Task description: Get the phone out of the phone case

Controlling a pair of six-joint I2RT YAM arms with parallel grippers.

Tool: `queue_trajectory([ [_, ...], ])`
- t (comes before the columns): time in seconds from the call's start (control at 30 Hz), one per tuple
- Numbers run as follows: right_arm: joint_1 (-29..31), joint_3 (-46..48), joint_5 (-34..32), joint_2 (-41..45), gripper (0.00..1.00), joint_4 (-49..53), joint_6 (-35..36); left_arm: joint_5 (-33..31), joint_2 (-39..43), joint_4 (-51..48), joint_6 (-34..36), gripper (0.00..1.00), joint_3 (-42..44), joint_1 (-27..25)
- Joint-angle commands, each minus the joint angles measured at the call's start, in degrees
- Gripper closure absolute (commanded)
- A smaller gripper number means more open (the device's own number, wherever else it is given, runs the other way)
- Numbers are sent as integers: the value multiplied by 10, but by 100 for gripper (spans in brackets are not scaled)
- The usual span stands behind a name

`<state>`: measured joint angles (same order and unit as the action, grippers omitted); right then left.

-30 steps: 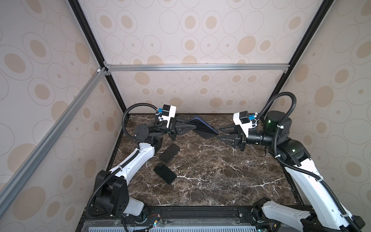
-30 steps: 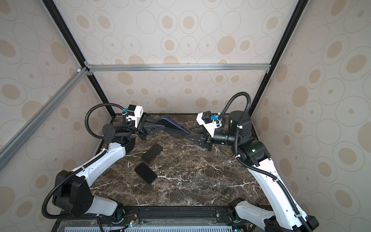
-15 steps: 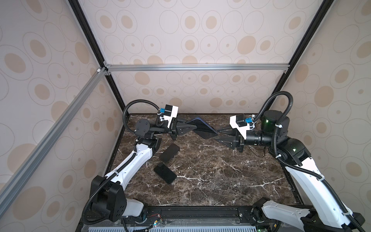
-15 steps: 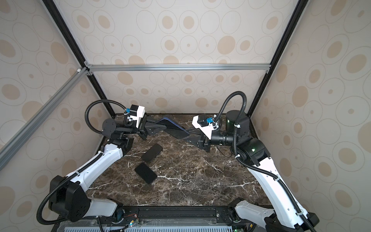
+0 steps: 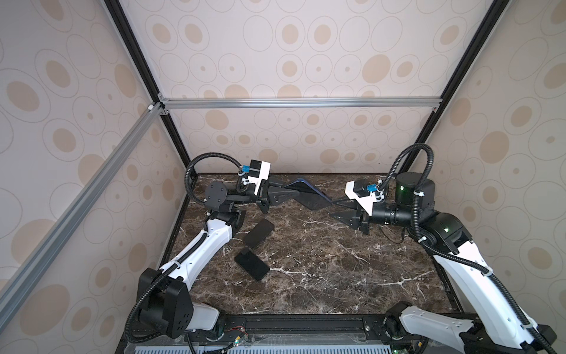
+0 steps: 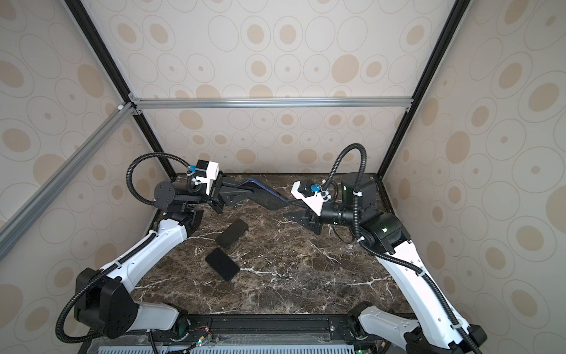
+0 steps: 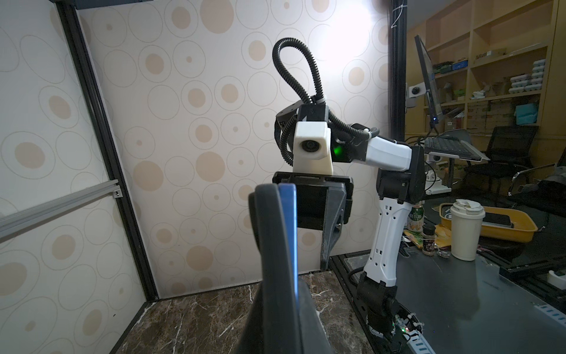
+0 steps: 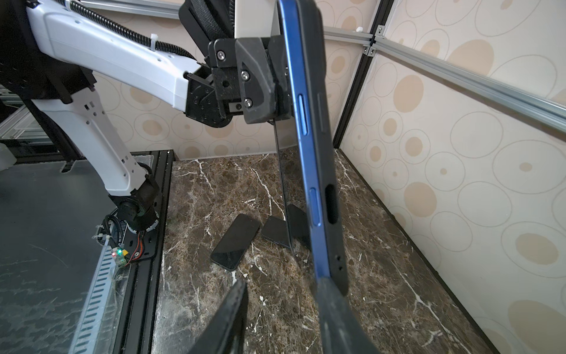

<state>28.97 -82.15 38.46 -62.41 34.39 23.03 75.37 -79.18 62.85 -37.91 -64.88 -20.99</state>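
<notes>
L gripper (image 5: 295, 193) is clamped tight on the phone (image 8: 306, 138), pinching one end and holding it in the air over the rear of the marble table (image 5: 337, 275), btwn L arm (image 5: 208, 242) and R arm (image 5: 459, 260). The phone hangs on edge, tilted. In R wrist view its blue side rail w/ buttons shows bare, and the dark phone case (image 8: 329, 171) lies along the back of it, toward the rear wall (image 5: 306, 138). The case is not off yet, and I can't tell how far it's seated. R gripper (image 5: 332, 208) has its jaws apart and grips nothing: one finger (image 8: 333, 312) touches the free end of the case, while the other finger (image 8: 226, 321) hangs clear on the screen side. In both top views R gripper meets the phone's far corner from the right and L gripper holds it from the left. On the table by L arm lie 2 black phone-shaped slabs, the far slab (image 5: 259, 233) and the near slab (image 5: 251, 268). Both lie flat, just beside each other, well apart from both grippers.
</notes>
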Motion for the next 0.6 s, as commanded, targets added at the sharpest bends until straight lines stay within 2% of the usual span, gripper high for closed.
queue_trajectory([
  [0.0,4,8,-8,5,60,10,16,-3,21,52,-16,100,-25,0],
  [0.57,10,-8,26,-26,60,3,1,8,3,126,-75,100,-28,-6],
])
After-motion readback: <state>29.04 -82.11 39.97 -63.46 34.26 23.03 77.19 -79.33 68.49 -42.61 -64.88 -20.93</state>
